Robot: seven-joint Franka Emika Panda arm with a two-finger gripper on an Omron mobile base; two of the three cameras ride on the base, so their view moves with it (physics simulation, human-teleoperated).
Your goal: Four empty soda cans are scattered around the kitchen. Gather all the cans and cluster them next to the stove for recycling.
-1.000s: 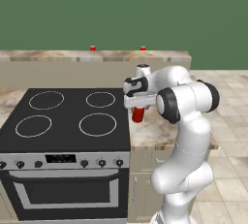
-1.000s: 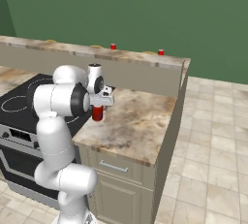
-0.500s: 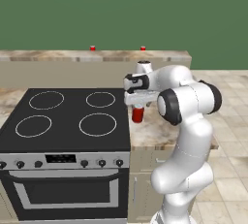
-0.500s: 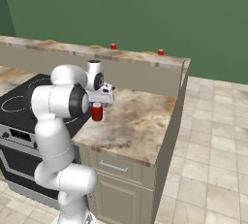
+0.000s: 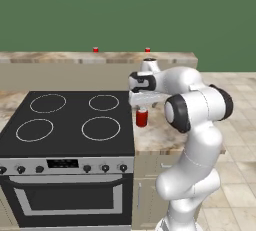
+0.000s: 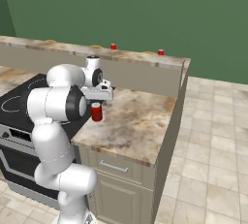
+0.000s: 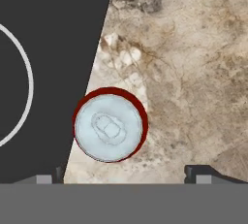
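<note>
Tan marbled bench runs R of the stove, flush w/ it. One red soda can stands upright on the bench, just beside the cooktop's R edge; in hand view the can sits at abt 7 o'clock, silver top up, its L side overlapping the black edge. Behind, a raised ledge carries 2 more red cans, left one at 11 o'clock, right one at 12, well apart.
</note>
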